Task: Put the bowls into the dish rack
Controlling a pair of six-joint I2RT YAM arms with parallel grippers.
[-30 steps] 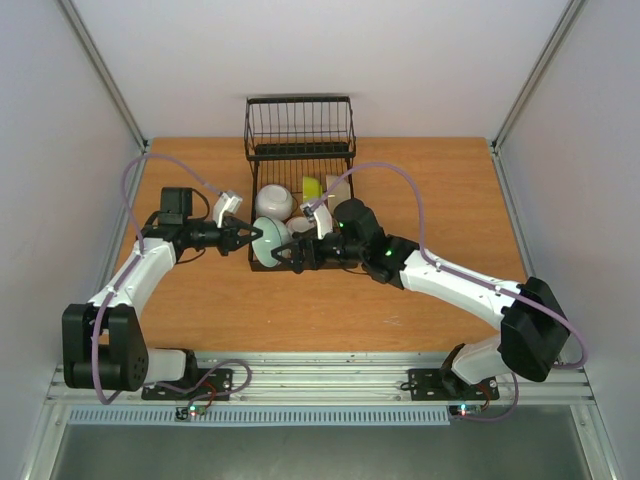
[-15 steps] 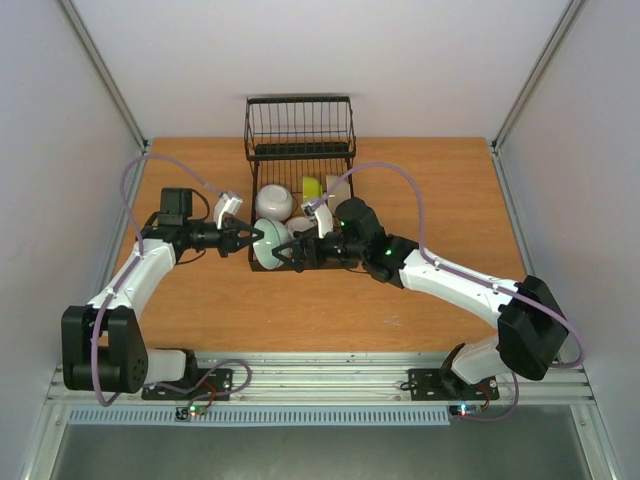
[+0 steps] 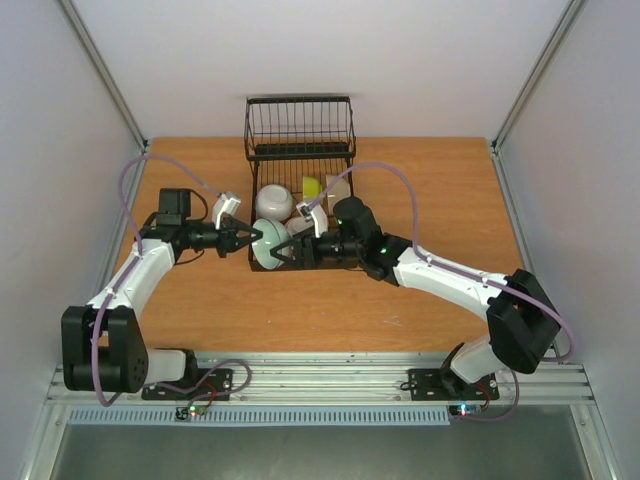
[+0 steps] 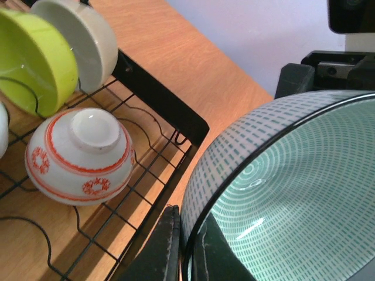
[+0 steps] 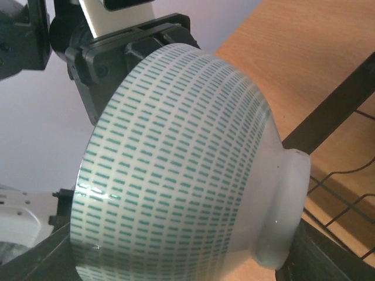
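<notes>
Top external: left gripper (image 3: 247,238) pinches rim of pale teal bowl (image 3: 268,245), on edge at near-left corner of dish rack (image 3: 300,150); right gripper (image 3: 285,253) grips its other side; four more bowls racked behind

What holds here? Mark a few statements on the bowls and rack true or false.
1. The red-patterned bowl lies in the dish rack. True.
2. The teal bowl sits flat on the table. False: it is on edge in the air between the left pincer and the right pincer.
3. The yellow-green bowl stands beside the cream bowl. True.
4. The rack's tall basket is at its near end. False: it is at the far end.
</notes>
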